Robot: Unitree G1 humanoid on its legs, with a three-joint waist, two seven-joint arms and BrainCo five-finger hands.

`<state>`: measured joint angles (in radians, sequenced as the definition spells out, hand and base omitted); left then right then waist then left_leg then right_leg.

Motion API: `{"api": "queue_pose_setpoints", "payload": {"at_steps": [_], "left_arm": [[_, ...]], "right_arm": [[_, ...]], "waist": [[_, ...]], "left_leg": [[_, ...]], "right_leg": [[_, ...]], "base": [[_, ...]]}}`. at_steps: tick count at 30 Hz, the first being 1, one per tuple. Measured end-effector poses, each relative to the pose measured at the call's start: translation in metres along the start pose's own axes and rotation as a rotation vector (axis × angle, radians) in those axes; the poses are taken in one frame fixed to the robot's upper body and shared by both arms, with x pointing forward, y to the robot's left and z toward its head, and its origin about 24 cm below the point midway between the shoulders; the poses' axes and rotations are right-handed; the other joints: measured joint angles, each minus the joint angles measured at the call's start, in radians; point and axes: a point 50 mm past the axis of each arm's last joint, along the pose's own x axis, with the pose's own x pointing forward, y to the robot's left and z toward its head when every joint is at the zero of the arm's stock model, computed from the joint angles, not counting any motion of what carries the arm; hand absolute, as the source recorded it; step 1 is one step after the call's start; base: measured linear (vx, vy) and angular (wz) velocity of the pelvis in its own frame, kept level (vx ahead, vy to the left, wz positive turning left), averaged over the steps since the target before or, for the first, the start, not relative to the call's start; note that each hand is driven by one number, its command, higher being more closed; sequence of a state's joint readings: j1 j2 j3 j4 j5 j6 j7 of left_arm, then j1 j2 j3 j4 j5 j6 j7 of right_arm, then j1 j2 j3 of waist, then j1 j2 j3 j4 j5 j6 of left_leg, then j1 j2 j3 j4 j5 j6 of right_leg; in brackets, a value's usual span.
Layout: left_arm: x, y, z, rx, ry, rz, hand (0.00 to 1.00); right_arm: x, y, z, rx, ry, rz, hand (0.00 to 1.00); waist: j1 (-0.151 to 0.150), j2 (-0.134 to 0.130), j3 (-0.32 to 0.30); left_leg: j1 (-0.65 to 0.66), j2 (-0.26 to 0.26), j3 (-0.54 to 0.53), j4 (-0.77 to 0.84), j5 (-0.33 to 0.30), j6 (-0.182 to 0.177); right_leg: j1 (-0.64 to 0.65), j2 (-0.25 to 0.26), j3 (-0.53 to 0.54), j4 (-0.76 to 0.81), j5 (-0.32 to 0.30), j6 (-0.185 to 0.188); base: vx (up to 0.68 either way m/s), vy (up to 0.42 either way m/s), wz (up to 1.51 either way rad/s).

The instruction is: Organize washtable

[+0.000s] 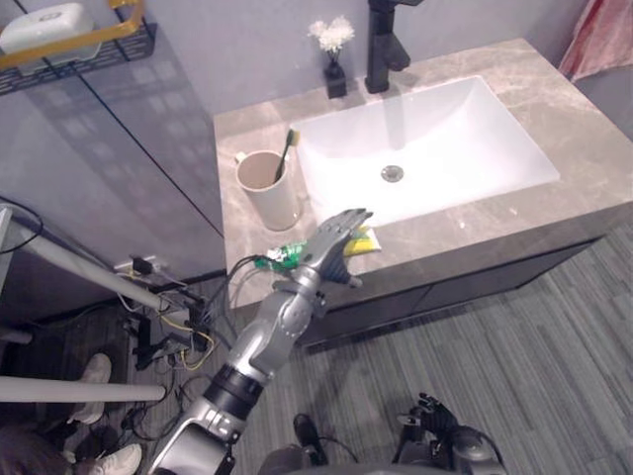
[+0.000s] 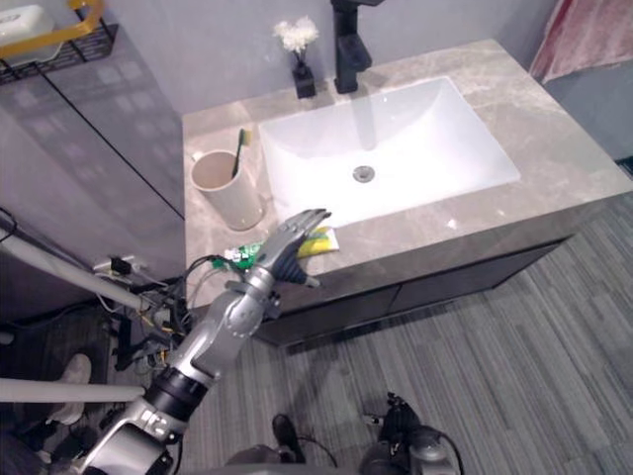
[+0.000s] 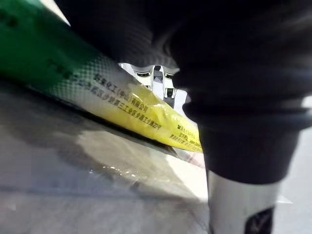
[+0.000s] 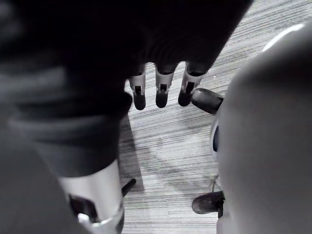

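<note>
Toothpaste tube (image 1: 364,240), green running to yellow, flat on near strip of table (image 1: 584,148), just in front of sink's left front corner.

Near to far:
- Right hand (image 4: 162,90) low by robot's side, above grey plank floor (image 1: 514,346). Fingers straight, hanging loose, nothing held.
- Pale shoes of a person (image 1: 97,369) on floor at far left, by a tangle of wires.
- Left hand (image 1: 334,247) reached to table's front edge, directly over the tube. Fingers stretched flat and apart from thumb, pointing toward sink, not clamped. Left wrist view: tube (image 3: 146,109) between fingers behind it and thumb in front, lying on the stone top. Actual contact with tube: cannot tell.
- Beige cup (image 1: 269,188) upright on table, just left of sink and just beyond the hand. Toothbrush (image 1: 289,148) standing in it, leaning toward sink.
- White rectangular sink (image 1: 445,129) set into table, drain at centre of basin.
- Black faucet (image 1: 384,45) at back edge, behind sink.
- Small dark vase with white flowers (image 1: 334,59) just left of faucet, against grey wall.
- Far left, on wall: black wire shelf (image 1: 89,54) with yellow rail, white box (image 1: 45,25) on it.
</note>
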<state>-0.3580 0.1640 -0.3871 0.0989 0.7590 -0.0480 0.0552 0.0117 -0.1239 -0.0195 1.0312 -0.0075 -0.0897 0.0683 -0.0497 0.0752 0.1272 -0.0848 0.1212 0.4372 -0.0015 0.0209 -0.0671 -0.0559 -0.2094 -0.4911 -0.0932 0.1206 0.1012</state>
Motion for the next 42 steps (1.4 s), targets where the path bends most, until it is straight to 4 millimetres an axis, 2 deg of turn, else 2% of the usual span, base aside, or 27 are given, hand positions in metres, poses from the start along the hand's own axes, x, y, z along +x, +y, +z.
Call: {"api": "queue_pose_setpoints", "payload": {"at_steps": [1, 2, 10, 17, 30, 36, 42], "left_arm": [[0.002, 0.001, 0.002, -0.001, -0.006, 0.007, 0.0], [0.003, 0.002, 0.003, 0.0, -0.009, 0.009, 1.0], [0.005, 0.003, 0.007, -0.017, -0.016, 0.037, 1.0], [0.008, 0.008, 0.006, 0.081, -0.048, 0.08, 1.0], [0.011, 0.023, 0.014, 0.129, -0.149, 0.132, 1.0], [0.008, 0.025, 0.013, 0.129, -0.158, 0.163, 1.0], [0.007, 0.028, 0.012, 0.124, -0.155, 0.194, 1.0]], "right_arm": [[0.0, 0.0, 0.0, 0.0, -0.001, 0.0, 0.0], [0.0, 0.0, 0.0, 0.0, -0.001, 0.0, 0.0], [0.0, 0.001, 0.002, -0.002, -0.01, 0.003, 0.0], [0.001, 0.002, 0.01, -0.026, -0.047, 0.012, 0.0], [0.001, 0.002, 0.019, -0.017, -0.097, 0.01, 0.0], [0.0, 0.001, 0.023, -0.036, -0.133, 0.018, 0.0], [0.0, -0.002, 0.024, -0.042, -0.144, 0.011, 0.0]], "waist": [[0.0, -0.001, 0.0], [0.0, -0.001, 0.001], [0.0, -0.004, 0.012], [-0.001, -0.004, 0.038], [-0.006, -0.004, 0.064], [-0.02, 0.002, 0.075], [-0.022, 0.019, 0.084]], "left_leg": [[-0.004, -0.001, 0.0, 0.0, 0.0, 0.0], [-0.006, -0.001, 0.0, 0.0, 0.0, 0.0], [-0.012, -0.003, 0.0, 0.002, 0.0, 0.0], [-0.013, 0.0, 0.0, 0.009, 0.0, 0.0], [-0.052, -0.001, -0.013, 0.017, -0.001, 0.001], [-0.065, -0.001, -0.014, 0.017, -0.001, 0.001], [-0.066, 0.0, -0.015, 0.019, -0.001, 0.001]], "right_leg": [[-0.003, -0.001, 0.0, 0.001, 0.0, 0.0], [-0.005, -0.001, 0.0, 0.002, 0.0, 0.0], [-0.019, -0.004, 0.002, 0.022, -0.001, 0.0], [-0.02, 0.0, 0.003, 0.022, -0.002, -0.001], [-0.051, 0.0, -0.003, 0.021, -0.003, -0.003], [-0.073, -0.005, 0.001, 0.04, -0.005, -0.004], [-0.074, -0.005, 0.001, 0.043, -0.005, -0.004]], "base": [[0.0, 0.0, 0.0], [0.0, 0.0, 0.0], [-0.02, 0.002, -0.01], [-0.03, -0.005, -0.01], [-0.01, 0.001, 0.01], [-0.01, 0.004, -0.01], [0.0, 0.0, 0.0]]}}
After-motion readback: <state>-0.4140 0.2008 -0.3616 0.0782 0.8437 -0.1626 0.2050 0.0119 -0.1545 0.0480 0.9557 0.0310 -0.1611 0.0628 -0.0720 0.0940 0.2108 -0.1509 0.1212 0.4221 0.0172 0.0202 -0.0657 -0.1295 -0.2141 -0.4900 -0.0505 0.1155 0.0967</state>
